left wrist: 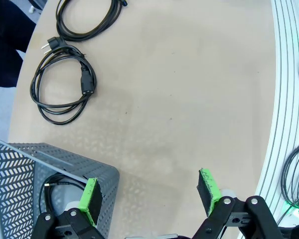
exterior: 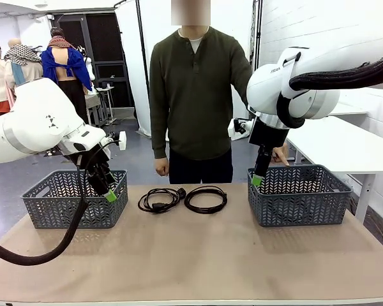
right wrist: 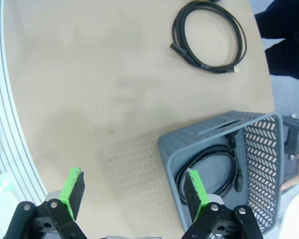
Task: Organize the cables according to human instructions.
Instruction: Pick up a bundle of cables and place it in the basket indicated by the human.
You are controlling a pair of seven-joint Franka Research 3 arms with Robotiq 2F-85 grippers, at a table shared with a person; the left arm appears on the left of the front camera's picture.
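Note:
Two coiled black cables lie side by side at the far middle of the table, one (exterior: 159,201) with plug ends and one (exterior: 205,199) to its right. The left wrist view has the plugged cable (left wrist: 62,84) and the other cable (left wrist: 87,20) beyond it. My left gripper (exterior: 105,191) (left wrist: 149,196) hangs open and empty over the corner of the left basket (exterior: 73,203) (left wrist: 60,162), which holds a cable (left wrist: 52,186). My right gripper (exterior: 258,180) (right wrist: 134,191) is open and empty over the edge of the right basket (exterior: 298,194) (right wrist: 172,159), where another cable (right wrist: 209,174) lies. One table cable (right wrist: 209,37) lies ahead.
A person stands at the far side of the table, one hand (exterior: 161,167) hanging near the table edge, the other (exterior: 281,153) behind the right basket. The near half of the tan table (exterior: 191,255) is bare. A white table (exterior: 345,146) stands to the right.

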